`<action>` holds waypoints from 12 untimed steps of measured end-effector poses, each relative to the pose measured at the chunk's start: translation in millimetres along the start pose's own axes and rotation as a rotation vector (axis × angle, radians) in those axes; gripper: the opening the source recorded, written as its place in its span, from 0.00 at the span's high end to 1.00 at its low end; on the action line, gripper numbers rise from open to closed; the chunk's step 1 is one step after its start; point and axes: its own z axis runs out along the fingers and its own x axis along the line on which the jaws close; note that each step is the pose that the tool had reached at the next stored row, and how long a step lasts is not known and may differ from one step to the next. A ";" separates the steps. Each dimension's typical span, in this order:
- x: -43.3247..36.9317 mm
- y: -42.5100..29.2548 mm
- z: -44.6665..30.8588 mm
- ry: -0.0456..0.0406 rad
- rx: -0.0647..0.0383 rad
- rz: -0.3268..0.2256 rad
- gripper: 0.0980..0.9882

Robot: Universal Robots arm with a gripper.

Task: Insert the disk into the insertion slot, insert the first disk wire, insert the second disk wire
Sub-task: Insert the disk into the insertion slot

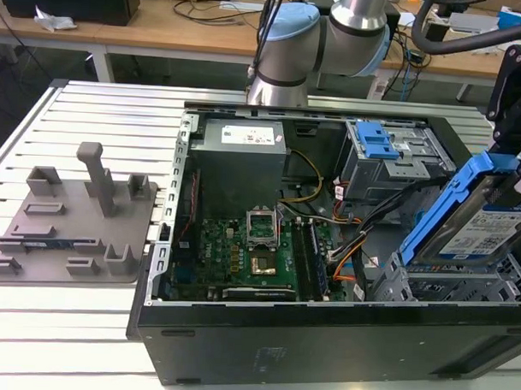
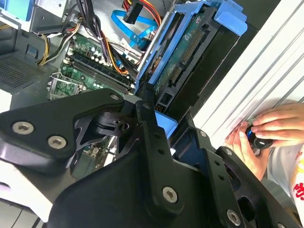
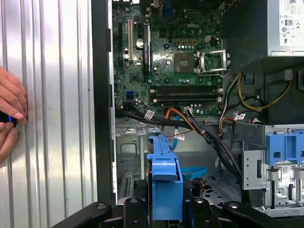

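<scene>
The disk (image 1: 486,228), a silver drive with a white label in a blue caddy, hangs tilted on edge over the right end of the open computer case. My gripper (image 1: 512,161) is shut on its upper end. In both wrist views black fingers (image 2: 145,114) clamp the blue caddy (image 3: 164,183). Just below the disk lies the insertion slot (image 1: 428,285), a low grey perforated cage (image 3: 127,154). Black, orange and blue wires (image 1: 362,241) run loose beside the cage, and a blue flat cable (image 2: 130,26) curls behind the disk.
A larger grey cage with a blue latch (image 1: 378,148) stands at the case's back right. The motherboard (image 1: 241,254) and power supply (image 1: 240,156) fill the left part. A grey fixture plate (image 1: 71,223) lies on the table. A person's hands (image 2: 263,133) hold a small black object beside the case.
</scene>
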 end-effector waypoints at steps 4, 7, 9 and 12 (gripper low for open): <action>0.5 0.1 8.2 -0.0005 0.000 0.000 0.70; 0.7 0.2 12.9 -0.0003 0.000 0.000 0.70; 0.9 0.2 15.9 -0.0001 0.000 0.000 0.70; 1.2 0.3 22.0 -0.0002 0.000 0.000 0.70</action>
